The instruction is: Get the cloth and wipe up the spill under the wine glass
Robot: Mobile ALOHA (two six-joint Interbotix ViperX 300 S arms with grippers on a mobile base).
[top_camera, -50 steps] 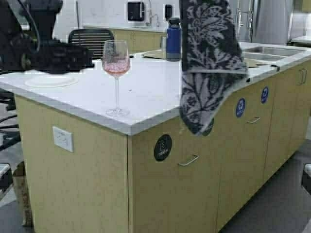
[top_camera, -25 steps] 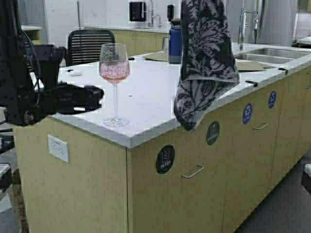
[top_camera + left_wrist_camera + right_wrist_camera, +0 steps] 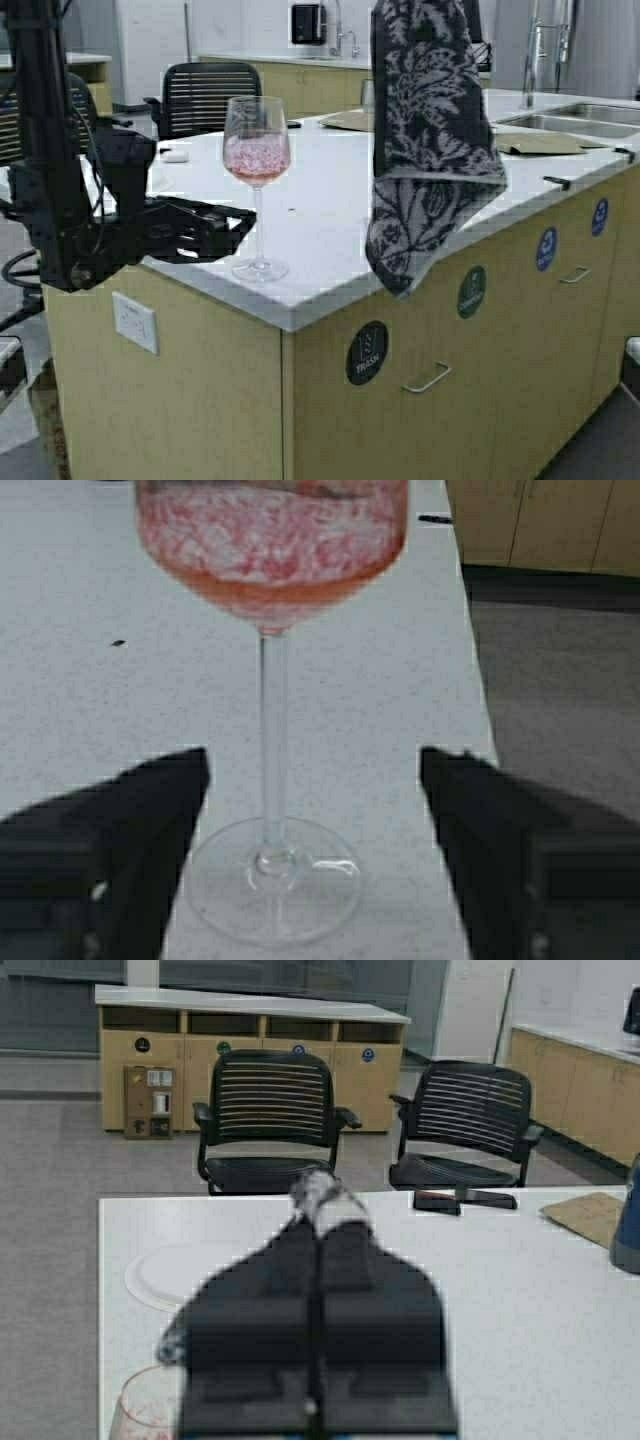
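Observation:
The wine glass [image 3: 257,180], with pink liquid in its bowl, stands near the front corner of the white counter [image 3: 330,215]. My left gripper [image 3: 236,226] is open at stem height, just short of the glass. In the left wrist view its dark fingers [image 3: 130,830] flank the stem [image 3: 272,730] without touching it. The dark floral cloth [image 3: 430,150] hangs limp over the counter's front edge, right of the glass. My right gripper [image 3: 322,1210] is shut on it, with a tuft showing past the tips. I cannot make out the spill under the glass's foot [image 3: 272,880].
Tan mats [image 3: 540,143] and a sink [image 3: 585,122] lie at the back right. Black chairs [image 3: 210,95] stand behind the counter. A white plate [image 3: 165,1275], a dark flat object [image 3: 465,1200] and a blue bottle [image 3: 628,1230] sit on the counter.
The robot has moved, so the scene has shifted rightward and nearer. My left gripper has come down and forward to the glass's stem. The cloth still hangs from the right gripper.

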